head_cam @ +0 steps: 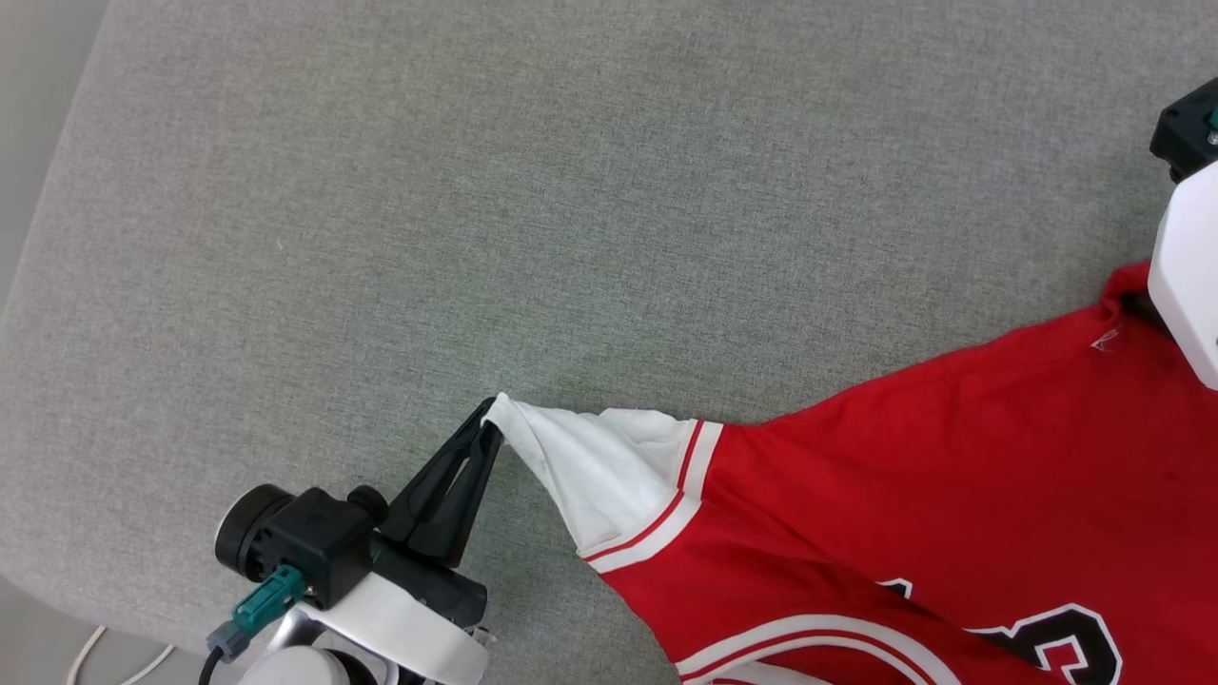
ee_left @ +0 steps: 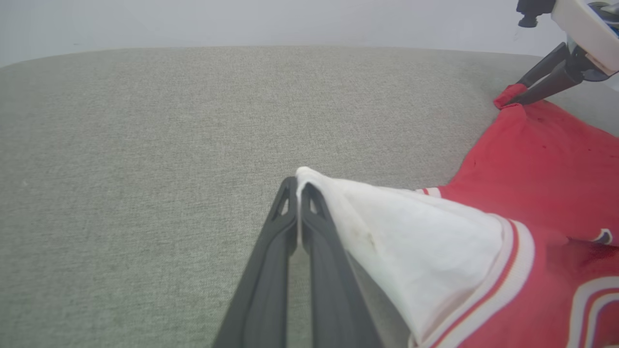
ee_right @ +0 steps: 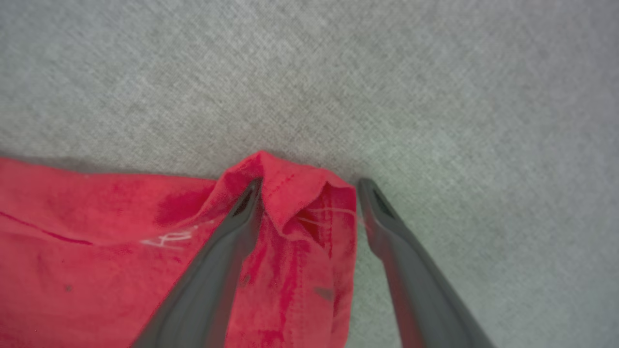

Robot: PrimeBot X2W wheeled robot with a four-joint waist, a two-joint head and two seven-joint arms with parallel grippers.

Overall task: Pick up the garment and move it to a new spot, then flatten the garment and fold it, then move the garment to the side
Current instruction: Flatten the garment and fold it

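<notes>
The garment (head_cam: pixel 904 476) is a red jersey with a white sleeve (head_cam: pixel 609 466), striped trim and black-and-white lettering, lying spread at the lower right of the grey surface. My left gripper (head_cam: pixel 492 419) is shut on the tip of the white sleeve (ee_left: pixel 425 232) and pulls it out to a point, with the fingers (ee_left: pixel 290 227) pressed together. My right gripper (ee_right: pixel 310 186) stands open over a bunched red corner of the garment (ee_right: pixel 96 232); the fabric hump lies between its fingers without being clamped. That gripper (ee_left: pixel 505 102) also appears far off in the left wrist view.
The grey fabric surface (head_cam: pixel 476 190) stretches wide to the left and behind the garment. Its rounded edge runs down the left side, with floor and a white cable (head_cam: pixel 90 656) beyond. My pale right forearm (head_cam: pixel 1185 276) hangs over the right edge.
</notes>
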